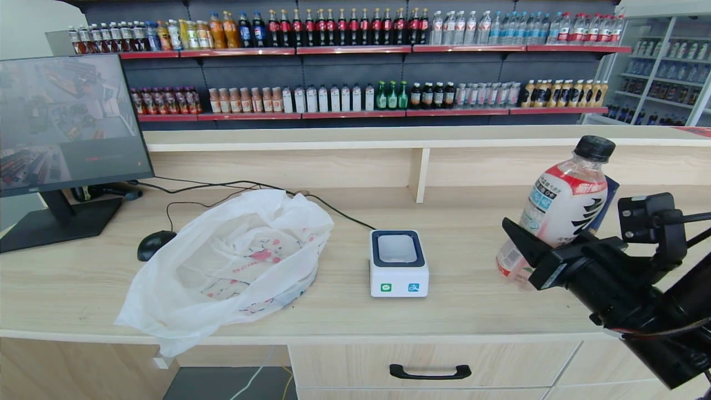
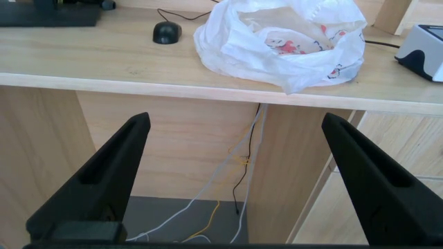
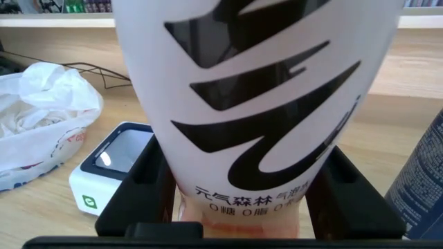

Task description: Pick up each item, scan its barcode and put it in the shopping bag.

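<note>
The right end effector (image 1: 547,244) was at the right end of the surface (image 1: 472,311), its fingers closed on the lower body of one bottle (image 1: 561,205), which leaned tilted. The left end effector (image 2: 235,121) hung low in front of the surface edge, its fingers wide apart with nothing between them. On the surface lay one open shopping bag (image 1: 233,261) and one scanner (image 1: 398,262), placed between bag and bottle.

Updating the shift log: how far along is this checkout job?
Done: nothing I can confirm; what the shopping bag holds is unclear. In hand: the right gripper holds the bottle, tilted, right of the scanner, not over it. Left: scan it, bag it, then the blue item behind it.
</note>
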You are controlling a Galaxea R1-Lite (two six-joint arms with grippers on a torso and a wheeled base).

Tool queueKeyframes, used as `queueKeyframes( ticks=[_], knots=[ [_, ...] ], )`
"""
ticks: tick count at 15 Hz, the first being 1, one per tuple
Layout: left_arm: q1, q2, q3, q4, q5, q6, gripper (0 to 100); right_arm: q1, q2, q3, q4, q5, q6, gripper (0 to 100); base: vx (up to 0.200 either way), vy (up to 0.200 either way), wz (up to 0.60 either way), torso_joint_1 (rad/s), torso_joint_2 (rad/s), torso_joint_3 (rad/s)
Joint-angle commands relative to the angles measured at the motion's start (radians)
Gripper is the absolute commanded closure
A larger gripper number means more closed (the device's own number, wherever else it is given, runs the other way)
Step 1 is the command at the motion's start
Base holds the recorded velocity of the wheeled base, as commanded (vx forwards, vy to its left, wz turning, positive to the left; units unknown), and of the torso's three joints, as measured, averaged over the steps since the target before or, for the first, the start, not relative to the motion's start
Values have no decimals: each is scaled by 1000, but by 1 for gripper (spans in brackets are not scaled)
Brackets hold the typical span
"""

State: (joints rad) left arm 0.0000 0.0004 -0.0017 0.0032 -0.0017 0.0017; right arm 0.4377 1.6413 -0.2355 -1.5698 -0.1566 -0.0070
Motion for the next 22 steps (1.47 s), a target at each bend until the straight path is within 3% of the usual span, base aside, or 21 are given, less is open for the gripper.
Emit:
queueKeyframes(
  ticks=[1, 8, 11, 16, 18, 22],
  knots=[
    [2, 0, 0, 0, 0, 0, 0, 3, -41, 28, -1, 0, -1, 100, 0, 0, 0, 0, 0, 0],
    [0, 0, 0, 0, 0, 0, 0, 1, -166, 130, -1, 0, 59, 100, 0, 0, 0, 0, 0, 0],
    [2, 0, 0, 0, 0, 0, 0, 85, -268, 174, -1, 15, 122, 100, 0, 0, 0, 0, 0, 0],
    [0, 0, 0, 0, 0, 0, 0, 87, -233, 160, -1, 354, 210, 100, 0, 0, 0, 0, 0, 0],
    [0, 0, 0, 0, 0, 0, 0, 95, -169, 159, -1, 416, 254, 100, 0, 0, 0, 0, 0, 0],
    [0, 0, 0, 0, 0, 0, 0, 188, -75, 81, -1, 427, 443, 100, 0, 0, 0, 0, 0, 0]
  ],
)
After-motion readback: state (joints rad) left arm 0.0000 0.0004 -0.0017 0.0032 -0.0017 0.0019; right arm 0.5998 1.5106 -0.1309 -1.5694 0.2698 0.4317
